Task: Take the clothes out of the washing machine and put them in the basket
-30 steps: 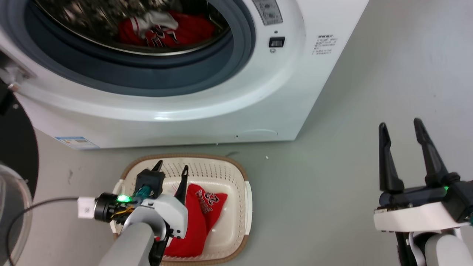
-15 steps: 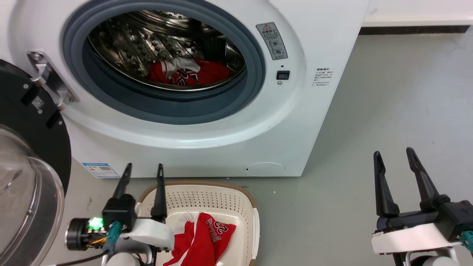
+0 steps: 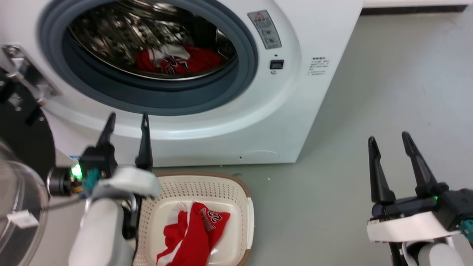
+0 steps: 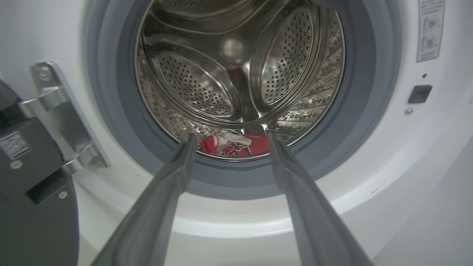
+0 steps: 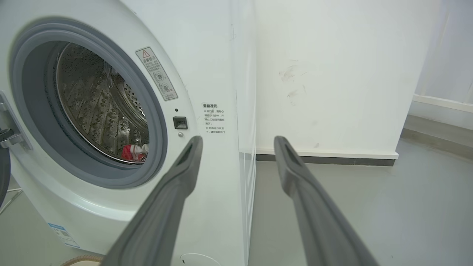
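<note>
The washing machine (image 3: 229, 122) has its door (image 3: 22, 147) swung wide to the left, so the porthole is free. The basket (image 3: 207, 180) stands on the floor just in front of the machine, below the opening; I judge it is put there so that the way from drum to basket is short. One red garment (image 3: 192, 232) with white trim already lies inside it.

The left gripper (image 3: 128, 116) is open and empty. It is held above the far left corner of the basket, with its fingers pointing at the porthole. In the left wrist view the second red garment (image 4: 234, 144) sits right between the two fingers, at the bottom of the steel drum (image 4: 199, 85), so the arm seems lined up for a reach inside. The right gripper (image 3: 388, 137) is also open and holds nothing. It waits well apart on the right over the bare floor, probably to stay out of the way.

The grey gasket (image 3: 155, 101) and the drum's lip cut off the lower part of the garment in the drum, so I cannot tell if more cloth lies under it. Its black print is too small to read. The left forearm covers the left side of the basket, and the near rim is cut off.
</note>
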Controlling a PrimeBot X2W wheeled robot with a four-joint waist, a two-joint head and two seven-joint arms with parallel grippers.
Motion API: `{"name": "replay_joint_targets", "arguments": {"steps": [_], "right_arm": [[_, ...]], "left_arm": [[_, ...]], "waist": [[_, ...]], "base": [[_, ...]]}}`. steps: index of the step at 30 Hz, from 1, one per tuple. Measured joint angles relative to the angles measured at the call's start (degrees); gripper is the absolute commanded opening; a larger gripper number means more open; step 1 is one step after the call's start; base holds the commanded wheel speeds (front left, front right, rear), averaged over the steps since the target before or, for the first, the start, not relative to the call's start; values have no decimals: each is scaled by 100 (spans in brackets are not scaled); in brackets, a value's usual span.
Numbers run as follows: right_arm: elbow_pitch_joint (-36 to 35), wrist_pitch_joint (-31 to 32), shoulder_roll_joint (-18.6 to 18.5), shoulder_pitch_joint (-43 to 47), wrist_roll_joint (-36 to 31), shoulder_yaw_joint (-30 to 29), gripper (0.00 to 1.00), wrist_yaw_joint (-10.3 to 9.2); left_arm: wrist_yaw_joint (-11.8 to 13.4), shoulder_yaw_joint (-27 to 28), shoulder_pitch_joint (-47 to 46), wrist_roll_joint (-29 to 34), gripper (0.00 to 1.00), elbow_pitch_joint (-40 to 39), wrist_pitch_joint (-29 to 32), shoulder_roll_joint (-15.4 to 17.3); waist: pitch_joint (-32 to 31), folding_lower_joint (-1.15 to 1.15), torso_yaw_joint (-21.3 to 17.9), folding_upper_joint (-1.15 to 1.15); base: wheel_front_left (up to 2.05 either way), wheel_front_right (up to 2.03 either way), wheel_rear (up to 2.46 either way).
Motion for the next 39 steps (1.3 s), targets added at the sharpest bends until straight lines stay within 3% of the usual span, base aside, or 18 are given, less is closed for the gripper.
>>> {"name": "replay_joint_targets", "arguments": {"steps": [11,16,26,39], "right_arm": [[-246,0,-2,-604,141,-14,100,0],[-368,0,-4,-844,280,-36,100,0],[-672,0,-4,-1330,480,-187,100,0],[-987,0,-2,-1715,723,-330,100,0]], "left_arm": [[-345,0,-2597,156,100,2046,35,439],[-465,-62,-3881,210,100,2855,343,709],[-749,-337,-6075,255,100,3989,1669,1134],[-843,-693,-7816,74,100,4941,3531,1497]], "waist": [[969,1,-455,0],[1491,2,-653,0],[2582,2,-915,0],[3704,2,-1085,0]], "base": [[0,0,0],[0,0,0],[0,0,0],[0,0,0]]}}
